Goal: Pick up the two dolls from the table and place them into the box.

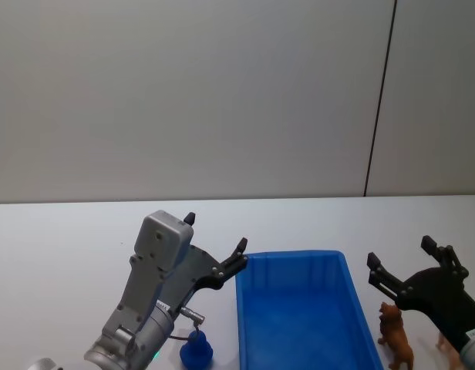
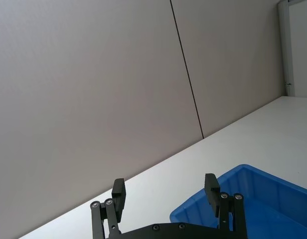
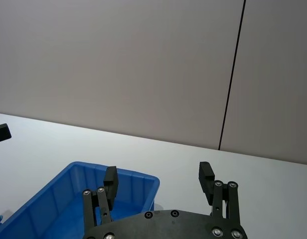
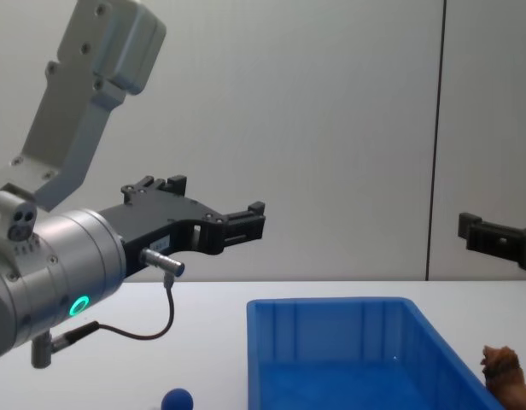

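Observation:
The blue box stands on the white table between my two arms. A small rounded blue doll sits on the table just left of the box, below my left arm. The brown furry doll stands upright just right of the box, under my right arm. My left gripper hangs open in the air by the box's far-left corner and holds nothing. My right gripper is open too, raised above the brown doll. In the chest view the blue doll and brown doll flank the box.
A plain grey wall with a dark vertical seam rises behind the table. Open white tabletop stretches behind the box and far to the left. A cable loops under my left wrist.

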Controlling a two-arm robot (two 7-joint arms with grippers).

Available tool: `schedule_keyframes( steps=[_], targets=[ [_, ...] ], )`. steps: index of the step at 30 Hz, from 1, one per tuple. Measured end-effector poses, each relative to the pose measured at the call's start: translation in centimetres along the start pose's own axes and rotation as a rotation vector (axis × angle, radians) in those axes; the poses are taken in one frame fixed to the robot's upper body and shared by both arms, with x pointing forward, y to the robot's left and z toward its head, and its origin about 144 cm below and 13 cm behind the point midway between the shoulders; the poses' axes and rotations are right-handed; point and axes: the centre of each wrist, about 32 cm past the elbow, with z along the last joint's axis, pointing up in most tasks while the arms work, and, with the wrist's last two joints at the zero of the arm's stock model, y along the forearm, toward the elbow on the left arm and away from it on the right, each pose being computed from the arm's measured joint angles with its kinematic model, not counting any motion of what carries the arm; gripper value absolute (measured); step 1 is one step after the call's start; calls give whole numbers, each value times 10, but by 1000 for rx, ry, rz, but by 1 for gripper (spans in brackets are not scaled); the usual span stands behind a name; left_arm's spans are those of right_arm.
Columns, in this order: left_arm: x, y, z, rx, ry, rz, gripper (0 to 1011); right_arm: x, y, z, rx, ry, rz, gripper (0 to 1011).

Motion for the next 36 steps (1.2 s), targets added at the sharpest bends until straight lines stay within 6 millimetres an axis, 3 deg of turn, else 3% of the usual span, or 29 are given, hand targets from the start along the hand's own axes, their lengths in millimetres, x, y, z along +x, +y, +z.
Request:
schedule_keyframes(
  steps=[26, 36],
  targets=[
    [0, 0, 0, 0, 0, 0, 1001, -10, -6, 4, -102, -31, -122, 1001],
    [0, 0, 0, 0, 0, 0, 1001, -4, -14, 1, -190, -56, -199, 1001]
  ],
)
